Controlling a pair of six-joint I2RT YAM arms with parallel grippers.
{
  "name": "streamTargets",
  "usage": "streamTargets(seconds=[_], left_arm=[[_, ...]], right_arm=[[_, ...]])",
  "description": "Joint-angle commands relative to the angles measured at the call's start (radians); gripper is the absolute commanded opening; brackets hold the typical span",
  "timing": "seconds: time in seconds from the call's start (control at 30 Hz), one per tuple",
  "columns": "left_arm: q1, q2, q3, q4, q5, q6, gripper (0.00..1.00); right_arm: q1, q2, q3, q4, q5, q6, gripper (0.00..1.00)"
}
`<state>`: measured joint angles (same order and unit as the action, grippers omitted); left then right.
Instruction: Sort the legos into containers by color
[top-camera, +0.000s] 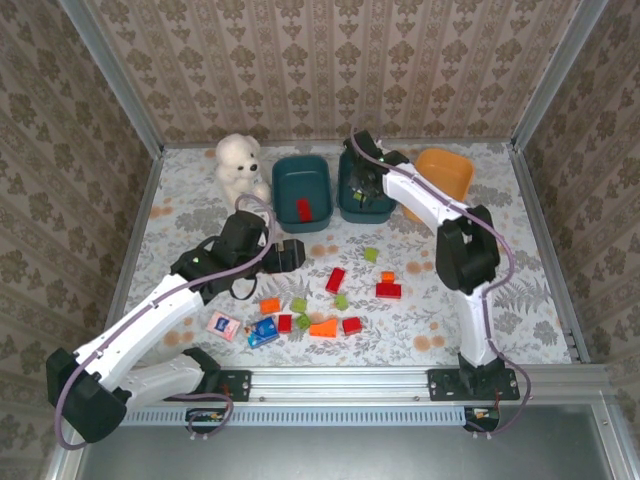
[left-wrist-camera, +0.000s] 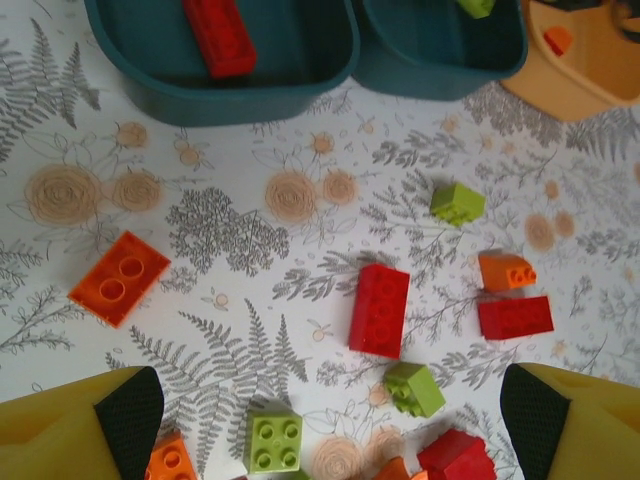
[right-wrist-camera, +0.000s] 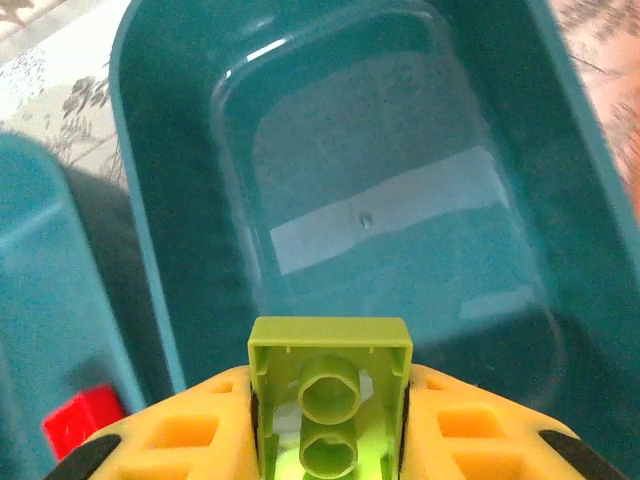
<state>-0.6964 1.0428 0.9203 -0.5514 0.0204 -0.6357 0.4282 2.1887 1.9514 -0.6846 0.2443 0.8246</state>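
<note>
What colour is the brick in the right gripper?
Light green; right wrist view shows the brick best, held by the right gripper over a teal tub.

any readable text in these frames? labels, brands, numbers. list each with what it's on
None can be read in any view.
pink-and-white card: has print, too small to read.
blue toy piece: any marking is too small to tell.
orange brick: studs face up, no lettering legible on them.
teal tub: pale patch on its floor, no writing on it.
</note>
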Motion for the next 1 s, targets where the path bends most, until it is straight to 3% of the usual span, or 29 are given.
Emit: streamTargets(seconds=[0.0, 0.3, 0.53, 0.63, 0.77, 0.97], left_arm=[[0.015, 0.000, 0.047, 0.002, 0.006, -0.016, 0.91], [0.021, -0.033, 0.035, -0.030, -0.034, -0.043, 0.91], [0.032, -0.025, 0.029, -0.033, -0.031, -0.045, 0.91], [0.038, -0.019, 0.028, -0.033, -0.024, -0.046, 0.91], [0.046, -0.015, 0.027, -0.037, -0.023, -0.048, 0.91], [0.067, -0.013, 0.023, -0.048, -0.021, -0.048, 0.91]], right_arm=[[-0.039, 0.123, 0.158, -0.070, -0.071, -0.069, 0.28], [-0.089, 0.305, 0.311, -0.115, -0.161, -0.033, 0.33], [-0.089, 0.302, 0.335, -0.149, -0.182, -0.034, 0.56], [-0.089, 0.252, 0.334, -0.148, -0.178, -0.053, 0.64], [-0.085, 0.137, 0.319, -0.131, -0.167, -0.094, 0.65], [-0.053, -0.147, 0.103, 0.008, -0.129, -0.174, 0.63]])
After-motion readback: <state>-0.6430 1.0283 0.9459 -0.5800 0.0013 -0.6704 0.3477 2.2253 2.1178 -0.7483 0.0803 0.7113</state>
